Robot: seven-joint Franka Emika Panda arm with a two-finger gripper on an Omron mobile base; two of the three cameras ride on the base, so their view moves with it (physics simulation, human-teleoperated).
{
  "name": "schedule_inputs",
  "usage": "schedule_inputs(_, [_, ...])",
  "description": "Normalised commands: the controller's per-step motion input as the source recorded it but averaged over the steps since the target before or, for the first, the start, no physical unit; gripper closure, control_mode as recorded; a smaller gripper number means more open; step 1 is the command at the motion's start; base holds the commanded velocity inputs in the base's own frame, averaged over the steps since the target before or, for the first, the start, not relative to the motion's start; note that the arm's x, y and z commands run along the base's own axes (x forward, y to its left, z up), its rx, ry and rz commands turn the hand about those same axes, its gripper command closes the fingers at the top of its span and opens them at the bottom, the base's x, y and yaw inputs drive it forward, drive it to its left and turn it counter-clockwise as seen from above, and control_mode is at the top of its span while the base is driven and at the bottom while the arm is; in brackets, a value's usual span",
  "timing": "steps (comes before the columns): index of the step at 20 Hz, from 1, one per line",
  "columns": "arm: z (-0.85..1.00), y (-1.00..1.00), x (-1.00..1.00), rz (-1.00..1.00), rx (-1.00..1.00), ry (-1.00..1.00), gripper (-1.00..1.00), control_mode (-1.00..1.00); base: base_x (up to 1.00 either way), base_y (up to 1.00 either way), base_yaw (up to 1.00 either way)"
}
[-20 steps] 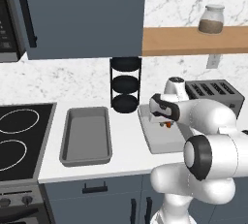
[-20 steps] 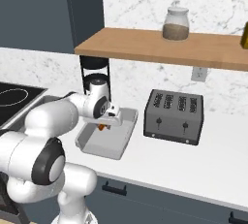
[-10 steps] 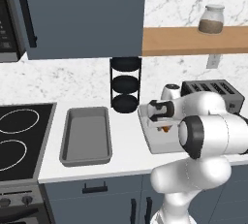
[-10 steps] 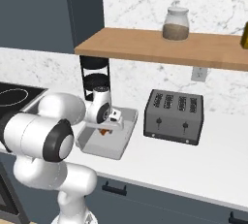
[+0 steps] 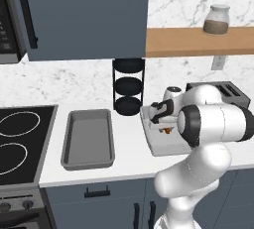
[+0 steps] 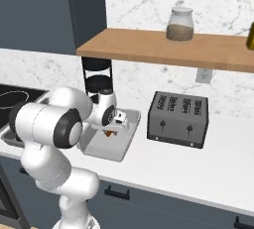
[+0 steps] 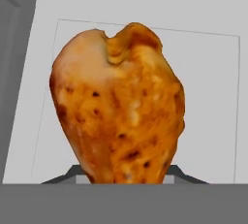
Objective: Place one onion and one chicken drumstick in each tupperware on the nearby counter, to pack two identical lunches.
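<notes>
**Drumstick held over the right-hand tupperware**

From the left base view I see the long white table [image 5: 124, 161] running from a black cooktop [image 5: 20, 141] on the left to a dark toaster [image 5: 229, 90] on the right, with dark blue-grey cabinets below and a marble backsplash behind. One grey tupperware [image 5: 88, 139] sits just beside the cooktop, and its floor is bare. The second tupperware [image 5: 161, 146] lies further right, partly covered by my arm. A black three-tier rack [image 5: 128, 86] stands against the wall between the two. Above, a dark wall cabinet hangs beside a wooden shelf [image 5: 198, 41] carrying a glass jar [image 5: 217, 20]. The gripper [image 5: 163, 126] sits low over the right tray, with a bit of orange showing beneath it.

In the right base view the same tray [image 6: 111, 146] lies between my arm and the toaster [image 6: 178, 119], near but not touching it. The gripper [image 6: 111, 130] points down into the tray, orange at its tip. A wall outlet [image 6: 202, 76] sits under the shelf.

In the hand view the chicken drumstick [image 7: 118, 106] hangs clamped between the closed-in fingers, its broad end toward the camera, away from the tray floor [image 7: 208, 82]. I cannot tell whether it touches the floor.
</notes>
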Motion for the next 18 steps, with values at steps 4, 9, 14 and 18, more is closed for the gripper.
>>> schedule_inputs(4, [0.00, -0.01, 0.00, 0.00, 0.00, -0.02, -1.00, -1.00, 0.00, 0.00, 0.00])
schedule_inputs(9, [0.36, 0.00, -0.25, 0.00, 0.00, -0.05, -1.00, -1.00, 0.00, 0.00, 0.00])
schedule_inputs(14, [0.66, -0.01, -0.66, 0.00, 0.00, -0.15, -1.00, -1.00, 0.00, 0.00, 0.00])
schedule_inputs(18, [0.74, 0.00, -0.98, 0.00, 0.00, -0.19, -1.00, -1.00, 0.00, 0.00, 0.00])
